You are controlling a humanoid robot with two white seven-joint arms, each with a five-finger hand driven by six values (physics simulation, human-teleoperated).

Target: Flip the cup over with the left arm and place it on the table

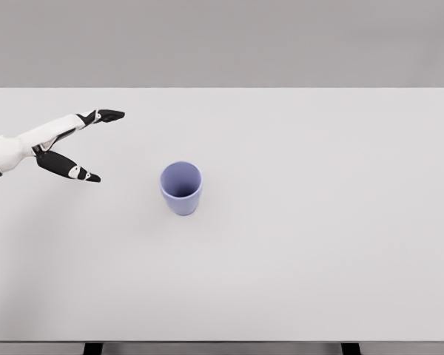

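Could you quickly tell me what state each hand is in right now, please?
Left hand: open, fingers spread, holding nothing, apart from the cup.
Right hand: not in view.

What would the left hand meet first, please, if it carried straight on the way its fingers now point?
Probably nothing: the open left hand points rightward across the white table, and its line seems to pass behind the upright lavender plastic cup. Depth is unclear from this view.
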